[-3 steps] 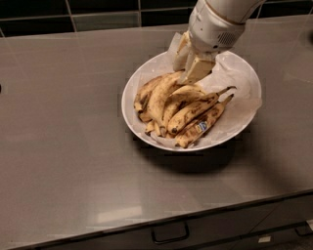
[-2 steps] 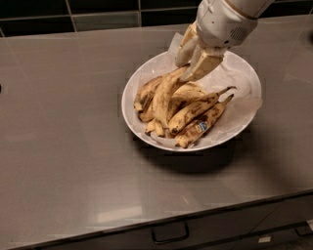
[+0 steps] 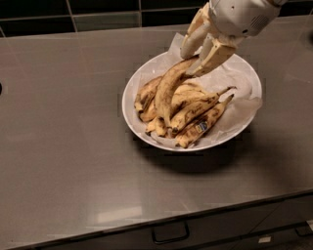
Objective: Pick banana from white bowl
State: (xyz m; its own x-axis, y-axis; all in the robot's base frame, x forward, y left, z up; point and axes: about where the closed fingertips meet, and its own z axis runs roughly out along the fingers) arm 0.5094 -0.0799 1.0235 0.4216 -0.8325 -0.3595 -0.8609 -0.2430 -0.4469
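A grey, shiny table (image 3: 73,146) fills most of the view, with soft light patches near its front edge. Along the 12 o'clock side runs a wall of dark glossy tiles (image 3: 98,9) with pale grout lines. Below the table's front edge, at 6 o'clock, sits a drawer front with a dark handle (image 3: 170,233).

The white bowl (image 3: 128,113) stands right of the table's middle, lined with crinkled white paper (image 3: 240,103) that spills over the rim at 3 o'clock.

The gripper (image 3: 194,61) reaches in from 1 o'clock over the bowl's far rim. Its 2 cream jaws are clenched on the upper end of the banana (image 3: 168,93). The banana hangs tilted, its top end pinched between the jaws and its lower end pointing toward 7 o'clock, touching the pile.

The other bananas (image 3: 193,105) lie in the bowl under and beside it. Among them, a slimmer banana with a blue sticker (image 3: 201,126) lies nearest the 5 o'clock rim.
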